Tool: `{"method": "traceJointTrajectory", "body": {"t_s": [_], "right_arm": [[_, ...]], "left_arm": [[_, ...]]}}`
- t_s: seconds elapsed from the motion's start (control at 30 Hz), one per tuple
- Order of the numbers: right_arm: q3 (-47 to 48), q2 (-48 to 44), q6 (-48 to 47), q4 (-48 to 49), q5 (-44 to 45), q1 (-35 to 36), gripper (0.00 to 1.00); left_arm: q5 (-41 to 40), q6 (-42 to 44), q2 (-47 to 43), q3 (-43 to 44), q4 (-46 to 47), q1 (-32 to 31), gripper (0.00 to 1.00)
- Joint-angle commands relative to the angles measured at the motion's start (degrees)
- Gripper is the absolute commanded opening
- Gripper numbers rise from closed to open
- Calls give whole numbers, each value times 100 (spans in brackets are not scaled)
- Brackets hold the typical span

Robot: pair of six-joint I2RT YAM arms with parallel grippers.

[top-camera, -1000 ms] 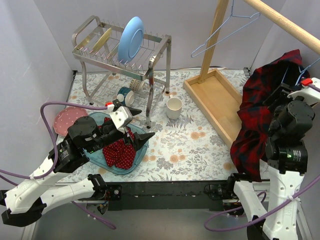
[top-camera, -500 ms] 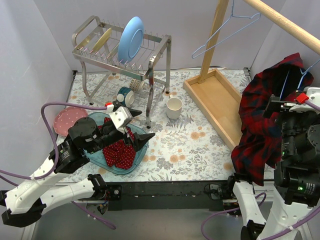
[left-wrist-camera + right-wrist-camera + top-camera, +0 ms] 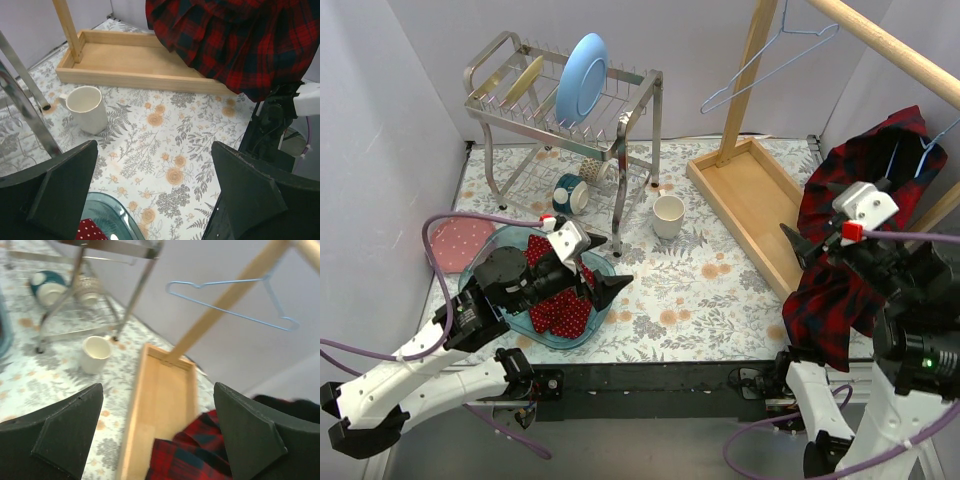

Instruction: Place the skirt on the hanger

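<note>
Left gripper (image 3: 608, 266) hovers wide open and empty over the red dotted cloth, which is heaped in a bowl (image 3: 552, 340) near the bench's front-left corner. In the left wrist view, a corner of the cloth shows between the spread fingers (image 3: 55, 190). In the right wrist view, the right gripper (image 3: 156, 440) gapes empty.

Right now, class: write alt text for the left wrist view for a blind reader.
The open, empty left gripper hangs over a floral tablecloth; beyond stand a white mug and wooden tray, with a plaid garment upper right.
</note>
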Motion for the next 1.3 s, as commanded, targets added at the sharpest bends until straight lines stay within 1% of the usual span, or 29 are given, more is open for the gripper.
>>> {"method": "traceJointTrajectory", "body": {"t_s": [0.0, 0.03, 0.17, 0.3, 0.33, 0.4, 0.43, 0.47, 0.5, 0.53, 0.57, 0.63, 0.73, 0.9, 1.03, 1.27], "right_arm": [[-188, 612, -84, -1, -1488, -21, 99], [-206, 691, -32, 52, -1603, -21, 99], [-224, 1069, 162, 290, -2095, -21, 99], [-311, 1360, 285, 369, -2369, 40, 99], [-337, 1439, 294, 421, -2369, 180, 99], [-425, 1509, 338, 500, -2036, 487, 99], [-521, 1544, 381, 527, -1835, 1028, 99], [-592, 1597, 425, 632, -1276, 1364, 98], [-671, 1624, 461, 702, -974, 1698, 98], [-854, 1685, 574, 781, -754, 2224, 98], [-917, 1720, 593, 860, -630, 2360, 98], [-997, 1834, 619, 879, -751, 2457, 98], [-1085, 1914, 479, 853, -480, 2676, 98], [-1497, 1958, 321, 922, -32, 2844, 98], [-1989, 1862, 294, 1115, 442, 2888, 98], [-2526, 1686, 250, 1380, 698, 2879, 98]], "left_arm": [[-217, -530, -121, -345, 359, 27, 98], [-409, -591, -138, -407, 386, 27, 98], [-717, -986, -375, -732, 553, 27, 98], [-1043, -1206, -639, -1031, 588, 18, 98], [-1069, -1242, -700, -1066, 579, 27, 98], [-1174, -1304, -753, -1110, 553, 27, 98], [-1219, -1365, -797, -1163, 518, 27, 98], [-1263, -1392, -824, -1181, 509, 27, 98], [-1324, -1418, -833, -1190, 500, 27, 98], [-1368, -1444, -842, -1207, 474, 27, 98], [-1412, -1462, -876, -1216, 456, 27, 98], [-1535, -1532, -920, -1216, 413, 27, 98], [-1763, -1638, -1017, -1295, 360, 27, 98], [-2045, -2007, -1158, -1462, 333, 27, 98], [-2291, -2270, -1149, -1524, 281, 27, 98], [-2739, -2727, -1140, -1445, 17, 27, 98]]}}
